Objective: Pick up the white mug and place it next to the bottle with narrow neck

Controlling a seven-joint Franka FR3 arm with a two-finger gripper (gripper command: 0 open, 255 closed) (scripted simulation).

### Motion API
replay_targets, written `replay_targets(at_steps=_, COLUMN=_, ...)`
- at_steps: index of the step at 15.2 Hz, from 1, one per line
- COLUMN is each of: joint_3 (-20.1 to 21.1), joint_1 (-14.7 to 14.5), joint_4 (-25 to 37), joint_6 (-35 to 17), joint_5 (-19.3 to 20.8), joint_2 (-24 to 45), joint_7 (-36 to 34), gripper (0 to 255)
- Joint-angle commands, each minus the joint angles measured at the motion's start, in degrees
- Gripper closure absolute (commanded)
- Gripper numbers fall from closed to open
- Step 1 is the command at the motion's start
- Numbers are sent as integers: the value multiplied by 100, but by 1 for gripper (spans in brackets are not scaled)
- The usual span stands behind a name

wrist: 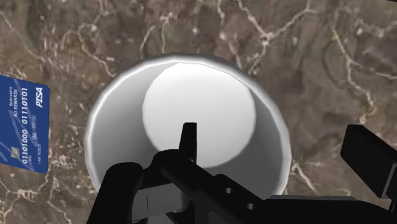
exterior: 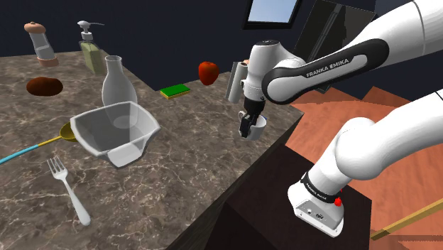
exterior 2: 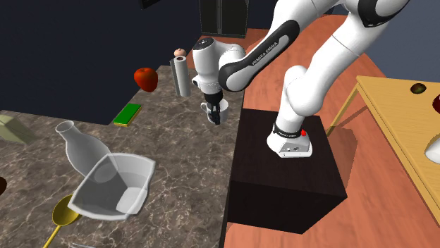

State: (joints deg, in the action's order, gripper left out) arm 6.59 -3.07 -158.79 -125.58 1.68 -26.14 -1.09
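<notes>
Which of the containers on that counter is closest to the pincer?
The white mug: the pincer is right at it, open over its rim, while the clear bottle and pump bottle stand far off.

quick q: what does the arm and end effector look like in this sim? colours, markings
White arm made of rounded, tubular links with dark joints. One dark band carries white FRANKA EMIKA lettering. The end effector is all black, with two fingers. There is a black ring near the arm's foot and a small red button on the white base.
</notes>
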Motion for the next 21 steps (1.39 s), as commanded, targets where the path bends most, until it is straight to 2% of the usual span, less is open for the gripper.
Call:
replay_targets(at_steps=1, joint_3=-1, joint_1=1, joint_4=-1, joint_6=-6, joint_5=1, joint_2=4, joint_7=0, gripper=0)
replay_targets(at_steps=3, joint_3=-1, joint_1=1, joint_4=-1, joint_6=-5, joint_5=1, joint_2=3, joint_7=0, gripper=0)
replay_targets(at_steps=4, joint_3=-1, joint_1=1, joint_4=-1, joint_6=-5, joint_5=1, joint_2=3, joint_7=0, gripper=255)
replay_targets(at_steps=13, joint_3=-1, joint_1=1, joint_4=-1, joint_6=-6, joint_5=1, joint_2=4, joint_7=0, gripper=255)
replay_targets(at_steps=21, joint_3=-41, joint_1=-23, joint_4=346, joint_6=777, joint_5=-34, joint_2=-435, joint_7=74, gripper=255)
